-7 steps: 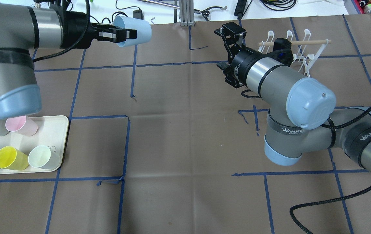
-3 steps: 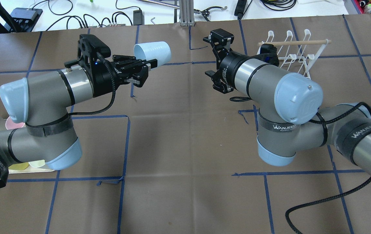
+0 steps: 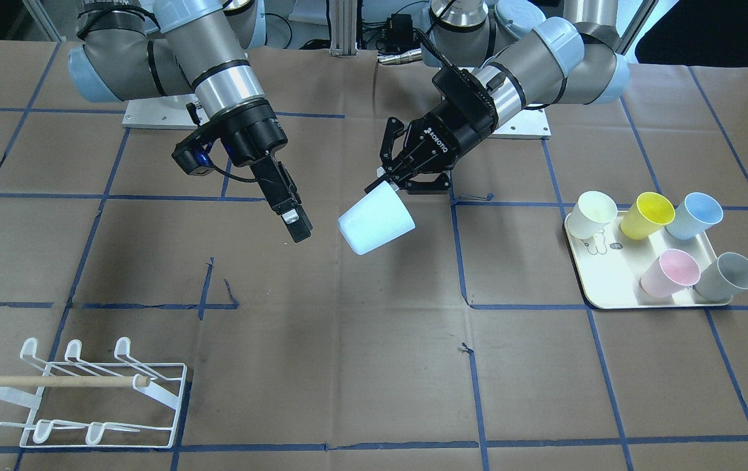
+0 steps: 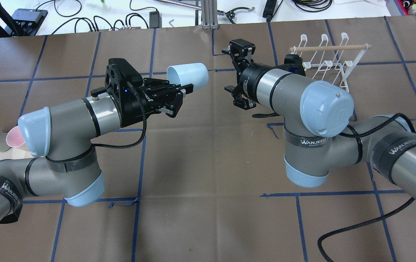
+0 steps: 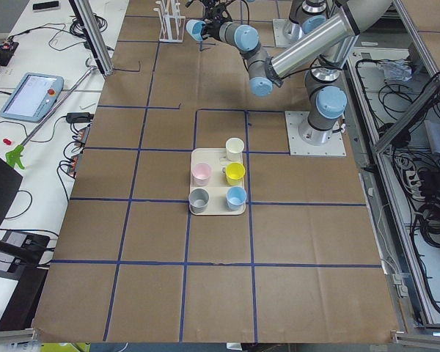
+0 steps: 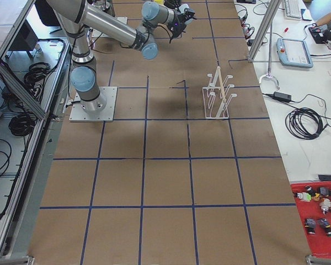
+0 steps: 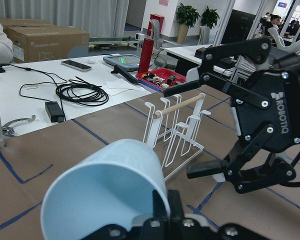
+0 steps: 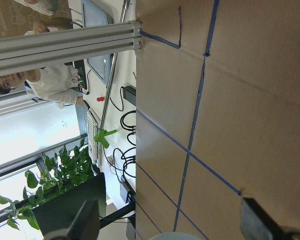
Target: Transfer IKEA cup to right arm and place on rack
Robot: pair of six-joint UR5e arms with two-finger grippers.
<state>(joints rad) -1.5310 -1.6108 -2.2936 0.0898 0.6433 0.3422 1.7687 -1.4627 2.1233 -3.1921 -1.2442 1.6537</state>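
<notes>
Your left gripper (image 4: pixel 189 88) is clamped on the rim of the pale blue cup (image 4: pixel 189 74), held sideways above the table (image 4: pixel 208 174). Facing it, slightly apart, your right gripper (image 4: pixel 229 72) is spread wide and empty. The rack (image 4: pixel 333 60) stands beyond.

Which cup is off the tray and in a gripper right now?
The pale blue cup, tipped on its side in mid-air, pinched at the rim by the left gripper. The others all stand on the tray.
</notes>
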